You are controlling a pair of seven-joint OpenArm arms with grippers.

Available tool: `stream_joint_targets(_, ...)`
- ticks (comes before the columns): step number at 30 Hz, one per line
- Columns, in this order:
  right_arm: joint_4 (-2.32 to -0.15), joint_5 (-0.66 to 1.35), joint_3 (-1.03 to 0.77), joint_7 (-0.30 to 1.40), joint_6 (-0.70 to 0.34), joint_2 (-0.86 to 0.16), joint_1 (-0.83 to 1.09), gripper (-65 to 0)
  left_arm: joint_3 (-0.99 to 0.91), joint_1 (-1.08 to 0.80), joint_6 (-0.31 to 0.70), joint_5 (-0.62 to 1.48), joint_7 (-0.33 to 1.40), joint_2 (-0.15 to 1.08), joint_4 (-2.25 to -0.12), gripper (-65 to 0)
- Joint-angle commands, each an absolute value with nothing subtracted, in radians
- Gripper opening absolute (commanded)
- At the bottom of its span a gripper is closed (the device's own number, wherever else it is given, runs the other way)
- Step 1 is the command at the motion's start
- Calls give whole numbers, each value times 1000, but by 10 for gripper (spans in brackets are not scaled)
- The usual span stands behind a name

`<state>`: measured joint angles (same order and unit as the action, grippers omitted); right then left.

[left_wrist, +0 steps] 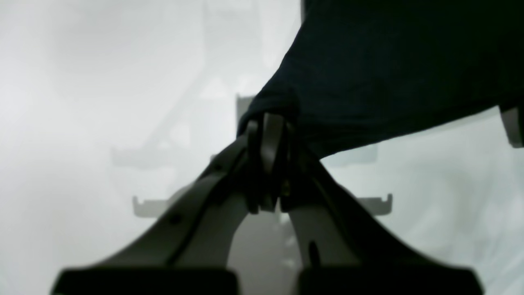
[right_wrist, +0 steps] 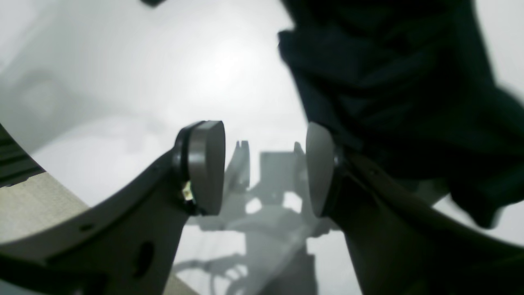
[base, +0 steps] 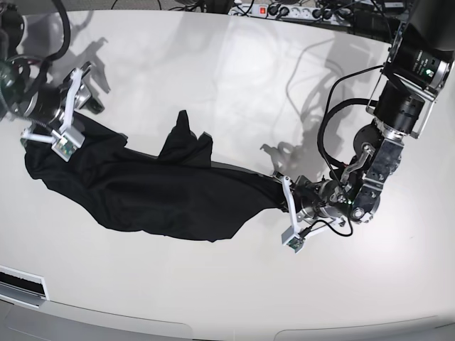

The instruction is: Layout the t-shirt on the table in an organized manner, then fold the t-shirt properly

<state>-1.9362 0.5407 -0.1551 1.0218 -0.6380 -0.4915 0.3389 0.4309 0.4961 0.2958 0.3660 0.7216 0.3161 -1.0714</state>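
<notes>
Left gripper jaws clamped tight on the t-shirt corner, arm low and reaching inward. Right gripper jaws wide apart, holding nothing, wrist low.

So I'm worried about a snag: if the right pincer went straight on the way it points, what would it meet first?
Probably bare table: the open right pincer has clear white surface between its pads, while the t-shirt bunches beside one pad. Depth is unclear.

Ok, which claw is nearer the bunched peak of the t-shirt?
Left and right look about equal. The left claw grips the t-shirt at one end; the right claw, open, sits at the opposite end; the peak lies between.
</notes>
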Motion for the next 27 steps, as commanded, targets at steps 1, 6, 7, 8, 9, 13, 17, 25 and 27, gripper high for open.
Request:
stream_joint_targets(1,-1935,512,-163,971,-636,-495,337,-318,424,528,299,375,702,318,-1086,-650)
stream_joint_targets(6,-1831,340,-163,844,-631,-451,338,-312,424,529,299,375,703,319,-1086,-650)
stream_joint_targets(7,-1811,305,-163,813,-618,-448,338,-296,424,529,299,375,704,319,-1086,-650)
stream_joint_targets(8,-1792,275,-163,784,-599,-446,338,-275,424,529,299,375,704,319,-1086,-650)
stream_joint_targets(9,-1774,250,-163,758,-585,-446,338,-253,424,530,299,375,703,319,-1086,-650)
stream_joint_targets(13,-1720,210,-163,703,-573,-445,335,-221,424,529,299,375,704,319,-1086,-650)
stream_joint_targets(17,-1656,181,-163,635,-573,-443,326,-221,424,530,299,376,702,318,-1086,-650)
stream_joint_targets(25,-1473,174,-131,620,-565,-443,215,-222,424,529,299,376,697,319,-1086,-650)
stream_joint_targets(27,-1423,174,-104,620,-564,-443,181,-222,424,530,299,376,697,318,-1086,-650)
